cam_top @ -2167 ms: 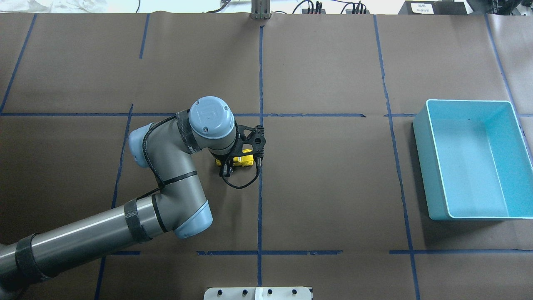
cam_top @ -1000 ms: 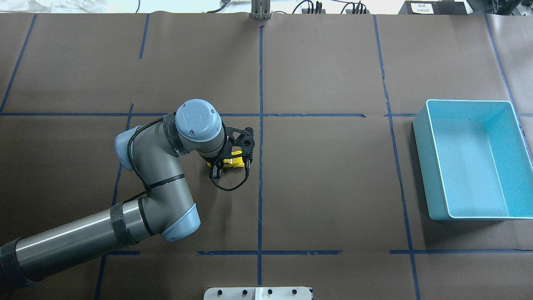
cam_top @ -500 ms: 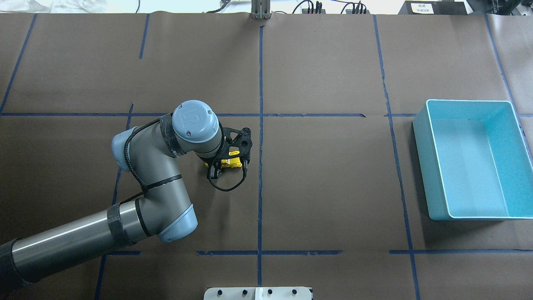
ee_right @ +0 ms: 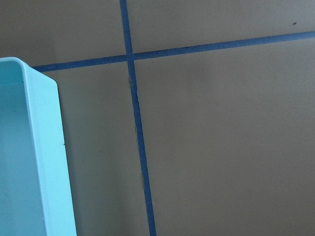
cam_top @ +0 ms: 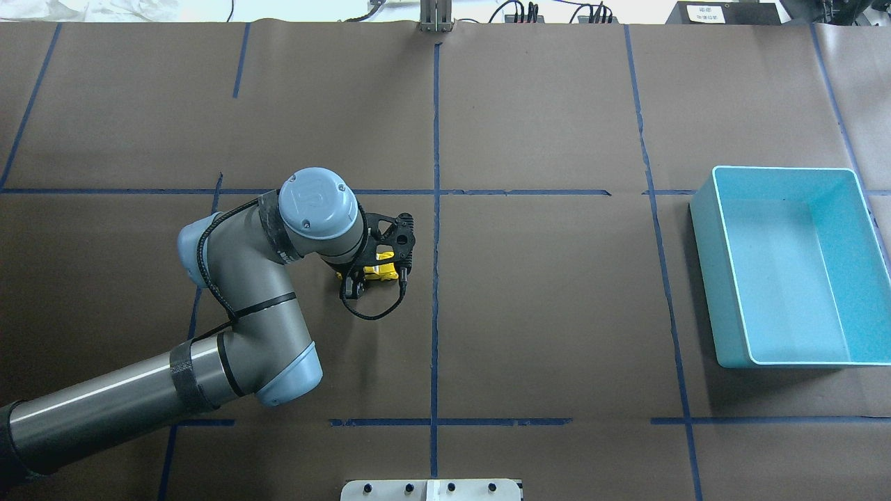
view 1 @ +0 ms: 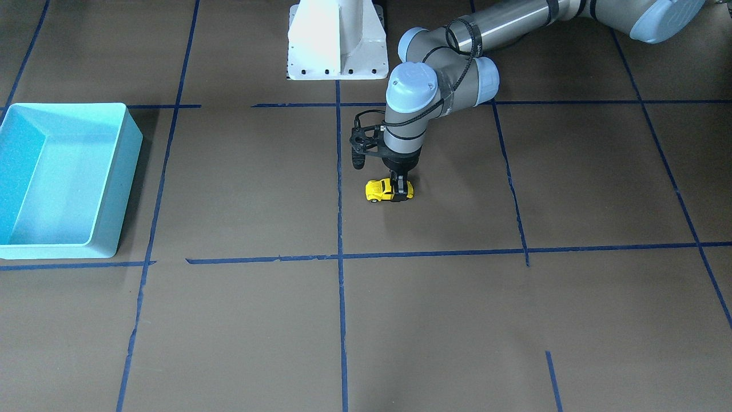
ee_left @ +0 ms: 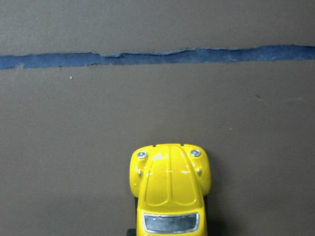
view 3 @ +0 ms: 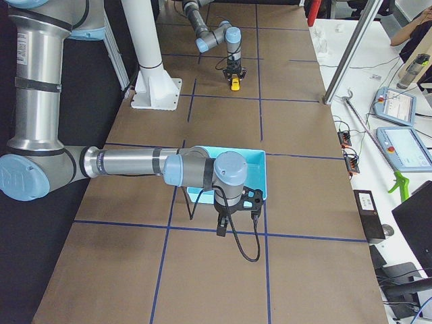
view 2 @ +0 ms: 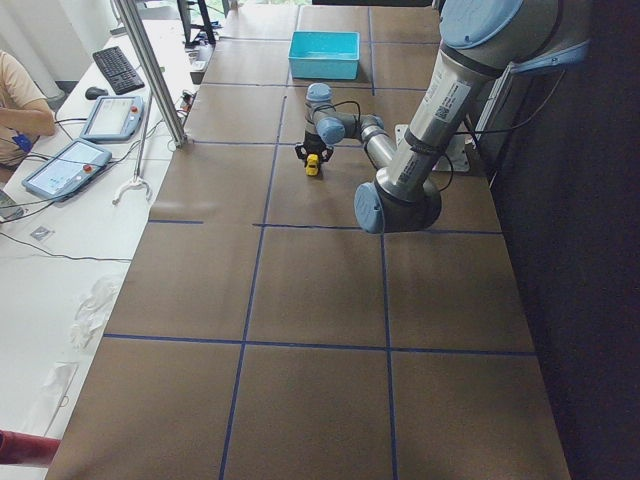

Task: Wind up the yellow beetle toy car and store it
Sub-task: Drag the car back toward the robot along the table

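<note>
one toy car (view 1: pixel 380 190), nose toward bin (view 1: pixel 123 189)

The yellow beetle toy car (ee_left: pixel 171 191) is glossy bright yellow, with small silver headlamps and a dark window rimmed in silver. The bench (cam_top: pixel 557 313) is matt brown, crossed by a grid of blue tape lines (cam_top: pixel 435 125). The bin (cam_top: pixel 717 278) is turquoise, paler along its rim. The left arm (cam_top: pixel 243 278) is grey with pale blue joint caps; the left pincer (view 1: pixel 402 193) is black. The pedestal (view 1: pixel 337 40) is white.
</note>
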`<state>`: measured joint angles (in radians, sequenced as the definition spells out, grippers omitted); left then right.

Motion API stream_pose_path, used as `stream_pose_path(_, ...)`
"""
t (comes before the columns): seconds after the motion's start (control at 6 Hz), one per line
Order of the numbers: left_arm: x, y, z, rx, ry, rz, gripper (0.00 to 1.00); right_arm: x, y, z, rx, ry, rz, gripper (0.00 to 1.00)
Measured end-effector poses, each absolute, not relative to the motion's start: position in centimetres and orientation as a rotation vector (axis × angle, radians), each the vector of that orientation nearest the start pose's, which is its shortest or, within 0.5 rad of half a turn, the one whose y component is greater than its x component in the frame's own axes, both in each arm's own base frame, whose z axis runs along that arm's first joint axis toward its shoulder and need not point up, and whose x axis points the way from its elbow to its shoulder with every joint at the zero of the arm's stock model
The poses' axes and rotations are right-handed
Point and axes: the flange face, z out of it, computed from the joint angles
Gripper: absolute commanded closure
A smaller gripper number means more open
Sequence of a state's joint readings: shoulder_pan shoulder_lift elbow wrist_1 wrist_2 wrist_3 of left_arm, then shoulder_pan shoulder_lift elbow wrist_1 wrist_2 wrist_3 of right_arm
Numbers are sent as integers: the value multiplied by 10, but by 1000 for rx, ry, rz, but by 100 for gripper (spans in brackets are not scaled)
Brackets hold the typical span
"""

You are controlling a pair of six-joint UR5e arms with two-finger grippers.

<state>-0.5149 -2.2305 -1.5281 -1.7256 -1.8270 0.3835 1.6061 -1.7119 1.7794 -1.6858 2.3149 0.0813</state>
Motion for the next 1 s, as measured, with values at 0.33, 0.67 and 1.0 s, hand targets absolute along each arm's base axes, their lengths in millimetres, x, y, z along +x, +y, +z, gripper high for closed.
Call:
stream_pose_path(0.33,568,-447,275,709,531,1451,98,81,-425,635,-63,-743,129,0)
stream_pose_path(0.67,567,-446,277,707,530,1451,98,81,-425,635,-63,-743,130,0)
stream_pose_path(1.0,565,-446,279,705,529,1451,98,81,-425,635,-63,-743,130,0)
